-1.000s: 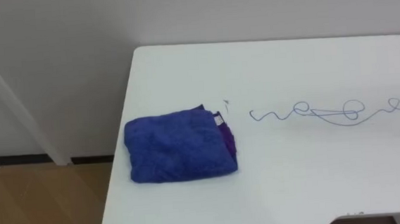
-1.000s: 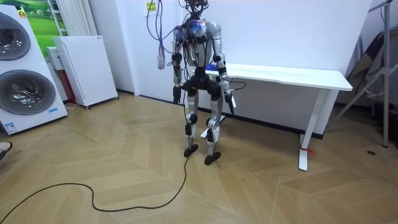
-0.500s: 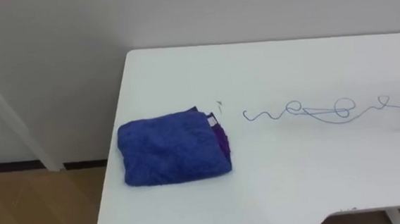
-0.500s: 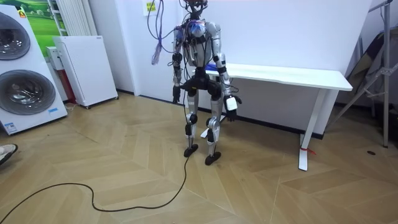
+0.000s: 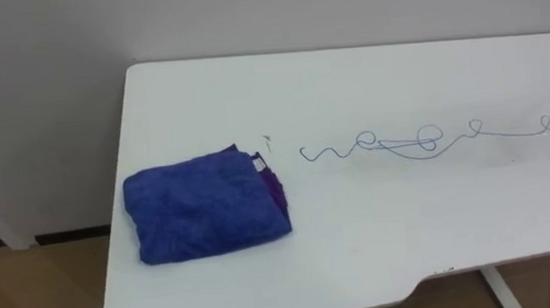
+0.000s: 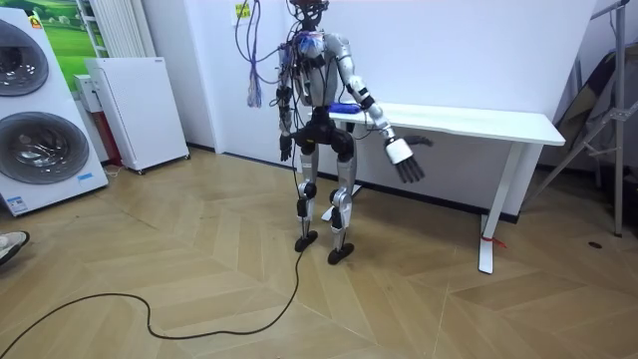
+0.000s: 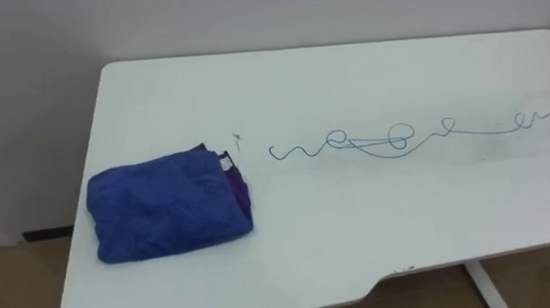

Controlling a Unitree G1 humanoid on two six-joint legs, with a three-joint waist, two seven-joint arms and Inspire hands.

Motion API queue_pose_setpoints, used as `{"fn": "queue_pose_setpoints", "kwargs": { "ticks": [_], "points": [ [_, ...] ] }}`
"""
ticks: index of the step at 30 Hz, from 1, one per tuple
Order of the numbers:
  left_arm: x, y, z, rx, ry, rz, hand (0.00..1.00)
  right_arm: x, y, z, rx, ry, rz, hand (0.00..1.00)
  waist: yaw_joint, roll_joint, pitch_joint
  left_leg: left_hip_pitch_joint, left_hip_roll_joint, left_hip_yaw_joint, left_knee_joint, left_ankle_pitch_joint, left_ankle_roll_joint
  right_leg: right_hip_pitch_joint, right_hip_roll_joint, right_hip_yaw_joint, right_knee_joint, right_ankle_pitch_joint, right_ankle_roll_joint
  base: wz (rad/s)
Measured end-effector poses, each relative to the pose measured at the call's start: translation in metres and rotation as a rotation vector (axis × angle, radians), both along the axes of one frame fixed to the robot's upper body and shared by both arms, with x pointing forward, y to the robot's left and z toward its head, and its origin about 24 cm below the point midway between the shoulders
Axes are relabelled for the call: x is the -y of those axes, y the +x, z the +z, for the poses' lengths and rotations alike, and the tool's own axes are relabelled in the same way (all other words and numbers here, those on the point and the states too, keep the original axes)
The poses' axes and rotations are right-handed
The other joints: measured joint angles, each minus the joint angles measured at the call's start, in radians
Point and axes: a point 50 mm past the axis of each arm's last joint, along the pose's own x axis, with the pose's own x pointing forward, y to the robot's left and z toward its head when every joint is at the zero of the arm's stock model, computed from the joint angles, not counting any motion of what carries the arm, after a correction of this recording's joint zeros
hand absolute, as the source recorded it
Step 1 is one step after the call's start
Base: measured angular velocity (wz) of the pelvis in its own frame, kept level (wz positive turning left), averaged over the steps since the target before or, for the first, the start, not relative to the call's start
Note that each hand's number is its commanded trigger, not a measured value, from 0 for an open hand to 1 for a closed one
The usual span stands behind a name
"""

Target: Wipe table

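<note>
The robot's right hand [image 6: 403, 160] is held out to the room view's right, in front of the white table's [image 5: 367, 80] near edge and a little below its top, touching nothing. Its fingers look straight and loosely spread, though at this distance that is hard to be sure of. The left hand [image 6: 283, 152] hangs beside the hip, too small to tell how it is set. The robot stands upright on the wood floor at the table's left end, facing the wall behind it. On the tabletop near that left end lies a folded blue cloth [image 5: 206, 205], a purple layer showing along its right edge. Just right of it, apart from the cloth, a thin blue pen scribble [image 5: 420, 142] runs across the white surface toward the right
</note>
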Motion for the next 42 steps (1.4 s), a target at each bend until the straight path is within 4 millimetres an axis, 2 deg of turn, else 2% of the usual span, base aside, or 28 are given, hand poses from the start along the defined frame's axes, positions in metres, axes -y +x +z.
{"fn": "queue_pose_setpoints", "kwargs": {
  "ticks": [1,2,4,5,7,8,10,11,12,13,15,19,25,30,35,37,39,41,42],
  "points": [
    [0.0,0.0,0.0,0.0,0.0,0.0,0.0,0.003,0.007,0.003,-0.004,-0.027,0.036,0.0,0.0,-0.001,-0.0005,-0.001,0.0,0.0,0.0,0.0,-0.001,-0.001,0.0,0.0,0.0,0.0,0.0,0.0],
    [0.0,0.002,0.0,0.002,0.003,-0.01,0.0,0.009,0.021,0.01,-0.032,-0.09,0.122,0.0,0.006,-0.008,-0.0054,-0.006,-0.001,0.004,0.005,0.001,-0.001,-0.007,0.0,0.0,0.002,0.0,0.0,-0.04],
    [-0.001,0.004,0.001,0.011,0.01,-0.022,0.0,0.015,0.053,0.027,-0.056,-0.247,0.313,0.0,0.02,-0.009,-0.0039,-0.017,-0.007,0.009,0.011,0.003,-0.004,-0.019,0.0,-0.001,0.002,0.0,0.0,-0.08],
    [0.0,0.005,0.001,0.012,0.01,-0.026,0.0,0.016,0.06,0.031,-0.058,-0.283,0.36,0.0,0.028,-0.007,-0.0041,-0.018,-0.006,0.009,0.011,0.003,-0.005,-0.02,0.0,-0.004,0.002,0.0,0.0,-0.07],
    [0.005,0.007,-0.001,0.009,-0.001,-0.069,0.0,0.012,0.094,0.05,-0.048,-0.43,0.57,0.0,0.042,-0.004,-0.0057,-0.021,-0.005,0.008,0.011,0.005,-0.006,-0.023,0.0,-0.018,0.001,0.0,0.0,0.0],
    [0.006,0.008,-0.001,0.008,-0.004,-0.079,0.0,0.01,0.103,0.055,-0.044,-0.467,0.622,0.0,0.048,-0.002,-0.0067,-0.021,-0.004,0.009,0.011,0.005,-0.007,-0.023,0.0,-0.017,0.0,0.0,0.0,0.0],
    [0.009,0.01,-0.002,0.009,-0.011,-0.1,0.0,-0.004,0.138,0.082,0.016,-0.633,0.806,0.0,0.065,-0.002,-0.0047,-0.022,-0.001,0.01,0.009,0.007,-0.01,-0.025,0.001,-0.016,0.0,0.0,0.0,0.0],
    [0.009,0.01,-0.002,0.008,-0.012,-0.104,0.0,-0.008,0.147,0.091,0.035,-0.682,0.851,0.0,0.067,-0.001,-0.0046,-0.023,0.0,0.01,0.009,0.007,-0.011,-0.026,0.001,-0.016,0.0,0.0,0.0,0.05],
    [0.01,0.01,-0.003,0.007,-0.015,-0.11,0.0,-0.017,0.161,0.108,0.077,-0.789,0.935,0.0,0.072,0.002,-0.0049,-0.03,0.001,0.01,0.012,0.008,-0.011,-0.03,0.002,-0.022,-0.001,0.0,0.0,0.05],
    [0.01,0.009,-0.003,0.009,-0.015,-0.123,0.0,-0.027,0.173,0.122,0.104,-0.886,1.01,0.0,0.084,0.001,-0.0014,-0.032,0.0,0.01,0.012,0.009,-0.013,-0.031,0.002,-0.028,-0.001,0.0,0.0,0.04],
    [0.012,0.013,-0.003,0.018,-0.017,-0.142,0.0,-0.043,0.186,0.135,0.15,-0.974,1.102,0.0,0.105,0.002,0.0,-0.033,0.001,0.004,0.012,0.009,-0.014,-0.031,0.003,-0.043,0.0,0.0,0.0,0.07],
    [0.018,0.014,-0.005,0.013,-0.03,-0.175,0.0,-0.081,0.202,0.147,0.208,-1.091,1.291,0.0,0.139,0.005,0.0009,-0.035,0.0,-0.023,0.014,0.009,-0.014,-0.022,0.002,-0.049,-0.001,0.0,0.0,0.18],
    [0.024,0.018,-0.006,0.024,-0.041,-0.223,0.0,-0.119,0.225,0.152,0.287,-1.129,1.467,0.0,0.174,0.012,0.0012,-0.047,0.0,-0.052,0.018,0.01,-0.014,-0.02,-0.003,-0.07,-0.002,0.0,0.0,0.14],
    [0.026,0.019,-0.006,0.021,-0.043,-0.241,0.0,-0.141,0.233,0.151,0.281,-1.149,1.6,0.0,0.21,0.012,0.0014,-0.044,0.001,-0.079,0.016,0.01,-0.014,-0.011,0.0,-0.075,-0.002,0.0,0.0,0.14],
    [0.027,0.017,-0.007,0.006,-0.047,-0.258,0.0,-0.152,0.24,0.153,0.282,-1.142,1.675,0.0,0.23,0.008,0.0035,-0.049,0.001,-0.089,0.015,0.01,-0.015,-0.01,0.001,-0.083,-0.004,0.0,0.0,0.15],
    [0.029,0.014,-0.008,-0.01,-0.049,-0.291,0.0,-0.162,0.239,0.148,0.279,-1.108,1.741,0.0,0.24,0.006,0.0035,-0.048,0.0,-0.111,0.007,0.011,-0.015,-0.011,0.001,-0.093,-0.003,0.0,0.0,0.13],
    [0.03,0.015,-0.008,-0.019,-0.048,-0.321,0.0,-0.169,0.238,0.143,0.261,-1.093,1.8,0.0,0.253,0.004,0.0049,-0.048,0.001,-0.115,0.005,0.011,-0.016,-0.015,0.001,-0.095,-0.001,0.0,0.0,0.02],
    [0.031,0.016,-0.008,-0.022,-0.049,-0.341,0.0,-0.18,0.237,0.138,0.244,-1.08,1.871,0.0,0.266,0.002,0.0044,-0.046,0.001,-0.145,0.005,0.012,-0.016,-0.024,0.003,-0.095,0.006,0.0,0.0,-0.05],
    [0.033,0.019,-0.009,-0.019,-0.052,-0.358,0.0,-0.187,0.236,0.135,0.234,-1.069,1.917,0.0,0.272,0.004,0.0058,-0.042,0.003,-0.183,0.004,0.012,-0.016,-0.033,0.006,-0.096,0.031,-0.001,-0.001,0.0]
  ]
}}
